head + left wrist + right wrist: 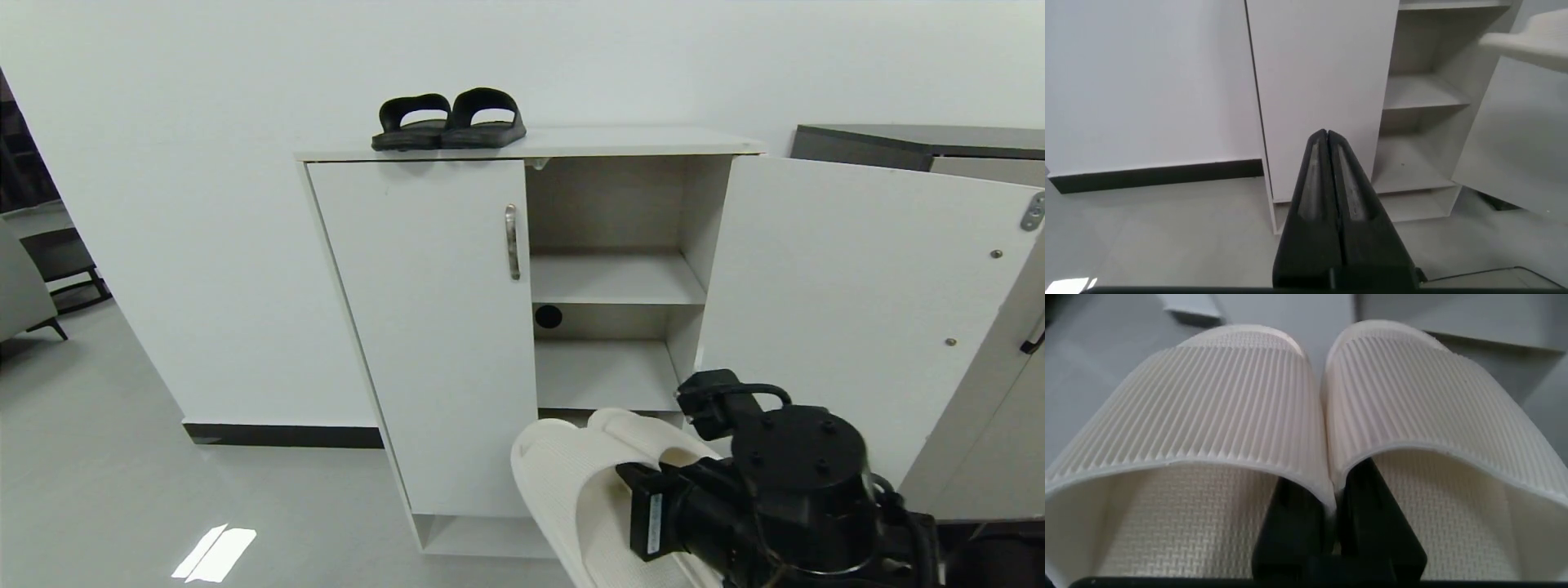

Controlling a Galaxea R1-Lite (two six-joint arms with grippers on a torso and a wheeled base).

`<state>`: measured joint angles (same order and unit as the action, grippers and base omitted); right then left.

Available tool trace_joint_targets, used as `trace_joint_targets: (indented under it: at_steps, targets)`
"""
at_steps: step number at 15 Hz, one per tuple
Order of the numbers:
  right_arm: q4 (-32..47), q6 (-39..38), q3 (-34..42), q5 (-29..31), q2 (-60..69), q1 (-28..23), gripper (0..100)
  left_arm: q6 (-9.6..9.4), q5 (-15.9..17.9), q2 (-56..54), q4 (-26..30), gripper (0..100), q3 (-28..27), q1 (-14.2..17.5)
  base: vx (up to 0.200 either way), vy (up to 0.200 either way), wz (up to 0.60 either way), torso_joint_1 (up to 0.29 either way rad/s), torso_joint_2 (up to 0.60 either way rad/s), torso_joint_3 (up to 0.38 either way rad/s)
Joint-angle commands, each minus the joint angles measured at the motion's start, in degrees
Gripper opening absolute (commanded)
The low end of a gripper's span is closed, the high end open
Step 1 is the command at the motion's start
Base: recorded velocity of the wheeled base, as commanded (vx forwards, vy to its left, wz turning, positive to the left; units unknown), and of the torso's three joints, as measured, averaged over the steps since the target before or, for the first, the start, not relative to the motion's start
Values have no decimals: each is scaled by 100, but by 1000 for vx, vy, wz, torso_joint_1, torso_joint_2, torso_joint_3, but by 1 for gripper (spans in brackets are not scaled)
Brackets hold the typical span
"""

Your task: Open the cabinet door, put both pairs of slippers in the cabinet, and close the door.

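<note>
Right pincer [1333, 508] clamps the white slippers [571, 478] by adjoining straps, lower centre of frame before the open cabinet [424, 327]; left pincer [1328, 167] closed, empty; risk: one strap may slide free, or toes may clip a shelf [608, 282] edge.

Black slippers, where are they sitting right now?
In the head view the black slippers sit side by side on the cabinet top, toward its left end, directly above the closed door.
</note>
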<state>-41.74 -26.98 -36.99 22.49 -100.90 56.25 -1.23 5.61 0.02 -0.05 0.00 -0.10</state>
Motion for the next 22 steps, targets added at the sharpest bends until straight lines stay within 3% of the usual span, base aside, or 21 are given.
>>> trace_joint_targets:
  at_steps: [1,3,10,18,22]
  targets:
    - [8,0,-511,440,-817,-88,0,9,-7,15,-4,0,0,1,0,0,0,0,0,0]
    - [61,8,-880,932,-1292,-193,0,18,-7,15,-4,0,0,1,0,0,0,0,0,0]
    - [-1,87,-1373,985,-1968,-887,0,26,-7,15,-4,0,0,1,0,0,0,5,1,-93]
    - [-1574,1300,-2014,1715,-2909,-949,0,18,2,15,5,0,0,1,0,0,0,7,4,-196]
    - [-1627,1502,-2322,1776,-3137,-1072,0,18,2,15,-4,0,0,1,0,0,0,7,2,-196]
